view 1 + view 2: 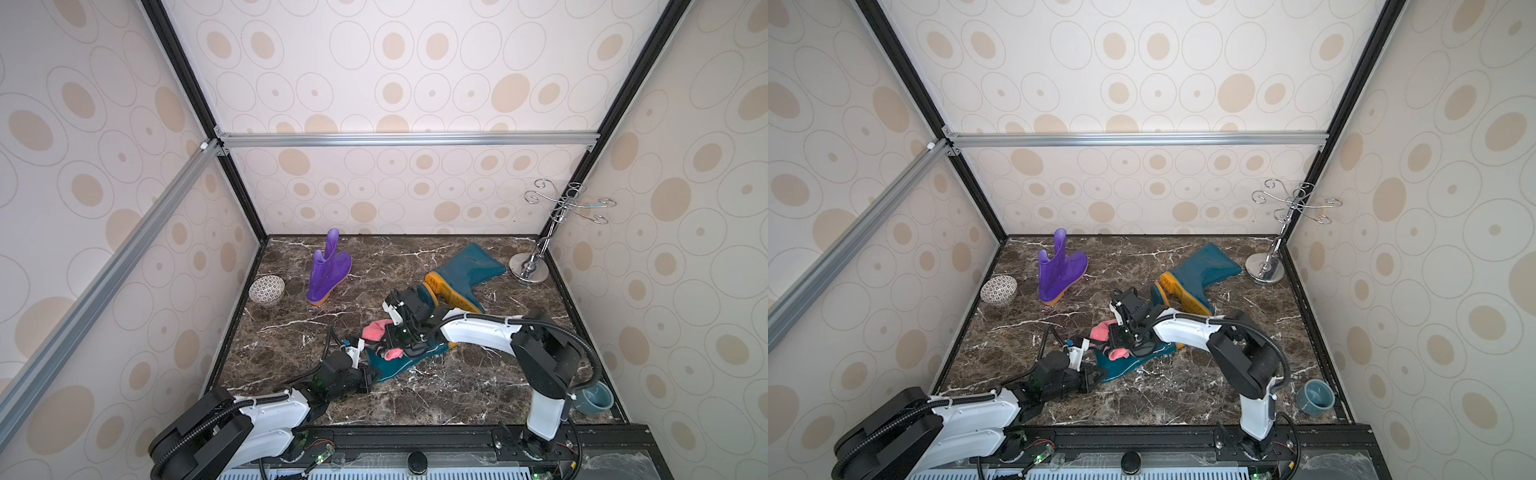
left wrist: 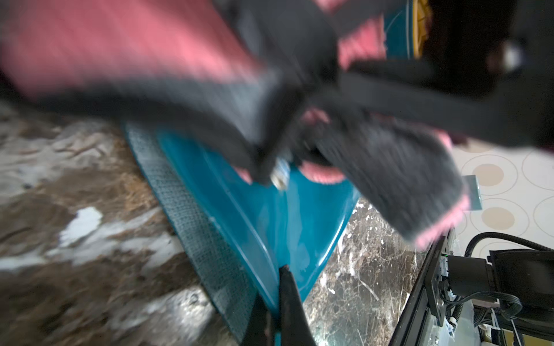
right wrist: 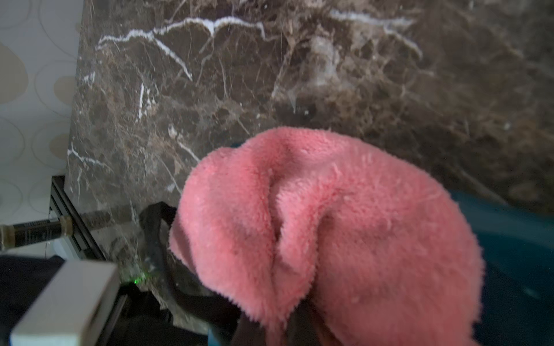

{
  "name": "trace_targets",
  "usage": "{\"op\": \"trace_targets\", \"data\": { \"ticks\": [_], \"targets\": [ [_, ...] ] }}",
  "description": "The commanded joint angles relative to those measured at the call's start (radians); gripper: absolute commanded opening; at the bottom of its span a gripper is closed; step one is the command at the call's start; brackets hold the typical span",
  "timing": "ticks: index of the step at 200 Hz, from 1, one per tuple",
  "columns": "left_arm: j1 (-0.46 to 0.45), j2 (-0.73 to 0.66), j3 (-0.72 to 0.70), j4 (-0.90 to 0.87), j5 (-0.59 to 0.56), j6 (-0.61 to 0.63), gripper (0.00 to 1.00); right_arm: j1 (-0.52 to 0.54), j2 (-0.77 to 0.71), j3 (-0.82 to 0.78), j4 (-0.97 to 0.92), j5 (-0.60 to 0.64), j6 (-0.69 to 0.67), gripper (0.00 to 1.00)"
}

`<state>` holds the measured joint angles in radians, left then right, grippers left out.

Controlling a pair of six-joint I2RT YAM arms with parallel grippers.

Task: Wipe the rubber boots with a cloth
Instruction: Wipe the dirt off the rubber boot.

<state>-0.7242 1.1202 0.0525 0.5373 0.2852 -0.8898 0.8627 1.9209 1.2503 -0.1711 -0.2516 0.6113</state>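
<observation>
A teal rubber boot (image 1: 398, 365) lies on its side at the front centre of the marble top. My left gripper (image 1: 371, 376) is shut on the rim of its shaft; the pinch shows in the left wrist view (image 2: 277, 289). My right gripper (image 1: 391, 337) hangs over the same boot, shut on the bunched pink cloth (image 1: 375, 330), which rests on the boot's shaft. The cloth (image 3: 329, 224) fills the right wrist view and hides most of the fingers. A second teal boot (image 1: 463, 272) lies at the back right. The purple boot (image 1: 328, 270) stands at the back left.
A patterned bowl (image 1: 267, 290) sits by the left wall. A chrome hook stand (image 1: 528, 269) occupies the back right corner. A blue-grey cup (image 1: 595, 398) stands at the front right, beside the right arm's base. Papered walls close three sides.
</observation>
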Motion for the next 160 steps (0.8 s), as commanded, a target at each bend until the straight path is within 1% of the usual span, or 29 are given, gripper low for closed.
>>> {"op": "trace_targets", "data": {
  "ticks": [1, 23, 32, 40, 61, 75, 90, 97, 118, 137, 160],
  "targets": [
    [0.006, -0.03, -0.022, -0.032, -0.005, 0.017, 0.0, -0.021, 0.046, 0.057, 0.026, 0.083, 0.033, 0.0],
    [0.005, -0.047, -0.02, -0.049, -0.015, 0.025, 0.0, -0.034, 0.14, 0.138, -0.026, 0.201, -0.019, 0.0],
    [0.006, -0.048, -0.01, -0.067, -0.02, 0.031, 0.0, -0.048, 0.175, 0.202, -0.129, 0.214, -0.023, 0.0],
    [0.005, -0.048, 0.0, -0.083, -0.02, 0.041, 0.0, -0.053, 0.18, 0.216, -0.151, 0.216, -0.039, 0.0],
    [0.006, -0.066, -0.003, -0.102, -0.026, 0.041, 0.0, -0.063, 0.101, 0.106, -0.125, 0.381, -0.039, 0.0],
    [0.006, -0.089, -0.004, -0.13, -0.046, 0.042, 0.0, -0.097, 0.036, 0.022, -0.128, 0.476, 0.006, 0.0],
    [0.006, -0.107, -0.003, -0.155, -0.063, 0.049, 0.0, -0.152, -0.007, -0.06, -0.078, 0.47, 0.016, 0.0],
    [0.006, -0.113, -0.002, -0.166, -0.071, 0.051, 0.0, -0.176, -0.007, -0.065, -0.095, 0.475, 0.018, 0.0],
    [0.008, -0.124, -0.006, -0.181, -0.081, 0.047, 0.0, -0.234, 0.033, 0.031, -0.239, 0.501, 0.012, 0.0],
    [0.007, -0.137, -0.007, -0.204, -0.088, 0.045, 0.0, -0.266, 0.065, 0.094, -0.254, 0.547, -0.009, 0.0],
    [0.007, -0.168, -0.003, -0.247, -0.101, 0.056, 0.0, -0.291, 0.092, 0.195, -0.317, 0.59, -0.005, 0.0]
  ]
}}
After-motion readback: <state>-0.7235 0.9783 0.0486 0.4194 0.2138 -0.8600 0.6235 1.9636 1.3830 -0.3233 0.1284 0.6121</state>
